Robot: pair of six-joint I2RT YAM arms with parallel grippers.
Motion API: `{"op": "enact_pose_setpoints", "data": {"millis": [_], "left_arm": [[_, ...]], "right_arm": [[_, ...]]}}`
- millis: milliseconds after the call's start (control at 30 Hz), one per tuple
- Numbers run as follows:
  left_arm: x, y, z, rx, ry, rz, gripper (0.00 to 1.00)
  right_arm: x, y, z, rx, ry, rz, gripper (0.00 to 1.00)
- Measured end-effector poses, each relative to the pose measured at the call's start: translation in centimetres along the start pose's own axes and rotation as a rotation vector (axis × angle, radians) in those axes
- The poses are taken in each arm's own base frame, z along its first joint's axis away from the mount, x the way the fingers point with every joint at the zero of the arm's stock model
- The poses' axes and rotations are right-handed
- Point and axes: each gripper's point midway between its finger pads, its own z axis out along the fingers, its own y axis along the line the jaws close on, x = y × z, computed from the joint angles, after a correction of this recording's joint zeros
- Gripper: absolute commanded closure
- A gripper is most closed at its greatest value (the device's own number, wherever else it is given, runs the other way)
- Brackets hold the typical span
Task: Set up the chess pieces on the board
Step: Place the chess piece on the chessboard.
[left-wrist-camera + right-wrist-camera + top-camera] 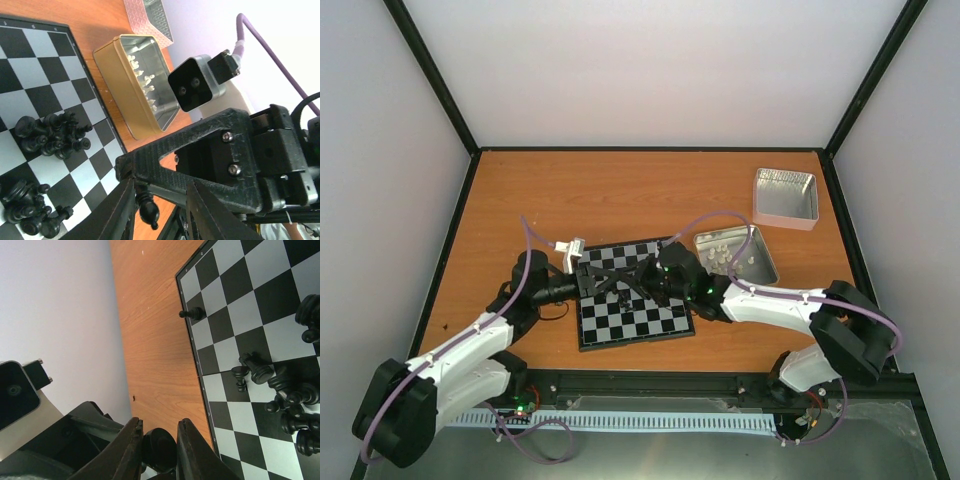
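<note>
The board [620, 328] lies mid-table with both grippers meeting above it. My right gripper [160, 422] is shut on a black chess piece [160, 447], whose round base shows between its fingers. In the left wrist view that same piece [148, 209] hangs head-down between the fingers of my left gripper [161, 187]. It sits close to one finger, with a clear gap to the other. Loose black chess pieces lie in two heaps [50, 136] [30, 212] on the board [30, 75]. One black pawn [192, 314] stands alone on an edge square.
An open metal tin [760, 262] with several cream-white pieces [145, 82] sits just right of the board. Another open tin lies at the back right. White walls with black posts enclose the wooden table [620, 195].
</note>
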Motion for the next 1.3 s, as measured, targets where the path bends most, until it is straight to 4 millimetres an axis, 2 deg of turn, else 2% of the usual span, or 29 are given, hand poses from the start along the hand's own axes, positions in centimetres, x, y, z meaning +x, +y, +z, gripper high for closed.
{"op": "enact_pose_setpoints", "data": {"millis": [200, 533, 600, 667, 733, 867, 1067, 1200, 1300], "left_arm": [[0.2, 0.7, 0.0, -0.042, 0.010, -0.010, 0.67], [0.5, 1.3, 0.0, -0.068, 0.028, -0.004, 0.94], [0.5, 1.5, 0.0, -0.084, 0.028, -0.005, 0.97], [0.4, 1.6, 0.0, -0.100, 0.034, -0.003, 0.97], [0.2, 1.5, -0.1, -0.122, 0.039, 0.002, 0.97], [-1.0, 1.2, -0.4, -0.190, 0.037, 0.029, 0.96], [-3.0, 2.6, -0.7, -0.408, 0.086, 0.066, 0.95], [-2.9, 5.2, -0.9, -0.572, 0.183, 0.079, 0.97], [-2.9, 7.2, -0.8, -0.674, 0.265, 0.085, 0.96]], "right_arm": [[0.0, 0.2, 0.1, -0.011, 0.002, 0.007, 0.80], [0.0, 0.1, 0.5, -0.013, 0.006, 0.018, 0.79], [0.1, -0.1, 0.6, -0.009, 0.008, 0.019, 0.72], [0.1, -0.2, 0.7, -0.006, 0.011, 0.022, 0.55], [0.1, -0.2, 0.8, -0.004, 0.011, 0.021, 0.42], [-0.5, -0.4, 0.6, 0.026, -0.015, -0.008, 0.36], [-2.2, -0.2, -1.6, 0.103, -0.100, -0.097, 0.35], [-3.6, -0.5, -3.8, 0.147, -0.174, -0.142, 0.36], [-4.1, -1.6, -5.0, 0.186, -0.215, -0.160, 0.35]]}}
